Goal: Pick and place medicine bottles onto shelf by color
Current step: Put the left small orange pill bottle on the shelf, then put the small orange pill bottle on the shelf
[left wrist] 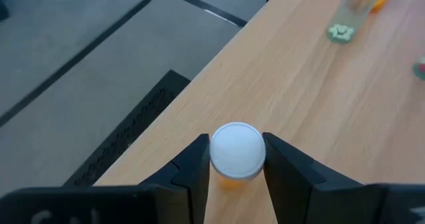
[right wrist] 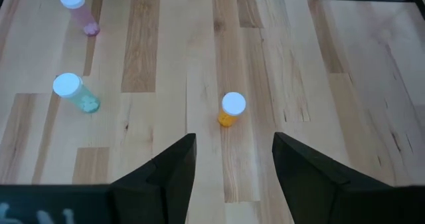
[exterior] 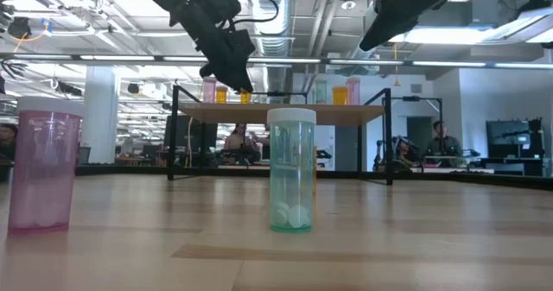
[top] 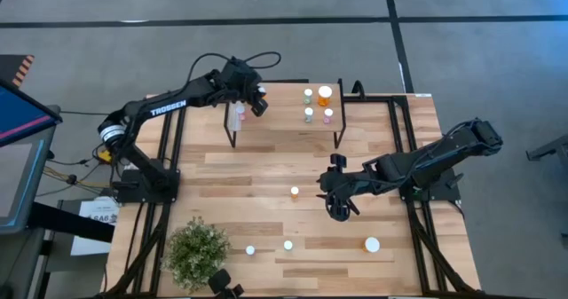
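The shelf (top: 284,126) stands at the table's far edge. Several bottles stand upright at its right end: green (top: 308,114), orange (top: 325,94) and pink (top: 327,115). My left gripper (top: 257,104) (left wrist: 237,164) is over the shelf's left part, shut on a small orange bottle (left wrist: 237,152). My right gripper (top: 337,201) (right wrist: 234,161) hangs open over the middle of the table. A small orange bottle (right wrist: 232,108) (top: 295,191) stands upright on the table just ahead of it, toward the left. A green bottle (right wrist: 73,91) and a pink one (right wrist: 78,10) stand farther off. My left gripper pinches the orange bottle by its white cap (left wrist: 219,151) between the two fingers, one finger (left wrist: 196,167) on each side, coming from above and pointing down. The bottle is upright over the shelf board; whether its base rests on the board is hidden under the cap.
A bushy green plant (top: 197,250) stands at the table's near left corner. Near the near edge stand a green bottle (top: 288,245) (exterior: 291,170), another small bottle (top: 250,250) and a larger one with a white cap (top: 373,244). A big pink bottle (exterior: 43,170) shows in the low view.
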You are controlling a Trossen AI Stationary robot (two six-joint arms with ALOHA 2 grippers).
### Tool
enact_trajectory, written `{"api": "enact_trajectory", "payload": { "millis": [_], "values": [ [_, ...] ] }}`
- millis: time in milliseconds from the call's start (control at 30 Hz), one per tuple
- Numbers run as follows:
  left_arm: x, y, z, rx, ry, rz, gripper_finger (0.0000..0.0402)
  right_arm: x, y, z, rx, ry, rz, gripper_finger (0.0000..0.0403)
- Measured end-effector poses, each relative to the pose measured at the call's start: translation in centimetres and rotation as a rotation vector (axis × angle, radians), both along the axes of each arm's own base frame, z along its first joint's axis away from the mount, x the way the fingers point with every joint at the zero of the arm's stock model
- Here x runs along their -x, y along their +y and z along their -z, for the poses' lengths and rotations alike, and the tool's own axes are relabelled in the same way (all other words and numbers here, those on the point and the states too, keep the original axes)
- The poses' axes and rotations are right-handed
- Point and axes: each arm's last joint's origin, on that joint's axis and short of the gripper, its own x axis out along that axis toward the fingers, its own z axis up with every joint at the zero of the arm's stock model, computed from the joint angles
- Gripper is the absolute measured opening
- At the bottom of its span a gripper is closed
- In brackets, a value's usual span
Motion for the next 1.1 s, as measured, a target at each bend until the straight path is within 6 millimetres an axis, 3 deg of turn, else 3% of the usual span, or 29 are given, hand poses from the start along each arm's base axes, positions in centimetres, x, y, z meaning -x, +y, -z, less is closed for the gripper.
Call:
{"api": "enact_trajectory", "payload": {
  "millis": [200,633,1100],
  "values": [
    [0.0,0.1,0.0,0.005,-0.004,-0.008,0.0113,0.0,0.0,0.0,-0.001,0.000,0.000,0.0219],
    [0.3,-0.3,-0.1,0.028,0.000,-0.009,0.0185,0.0,0.0,0.0,-0.001,0.000,0.001,0.0219],
    [1.5,-2.0,-3.2,-0.021,-0.090,0.030,0.0206,0.0,0.0,0.0,-0.001,0.000,0.000,0.0219]
  ]
}}
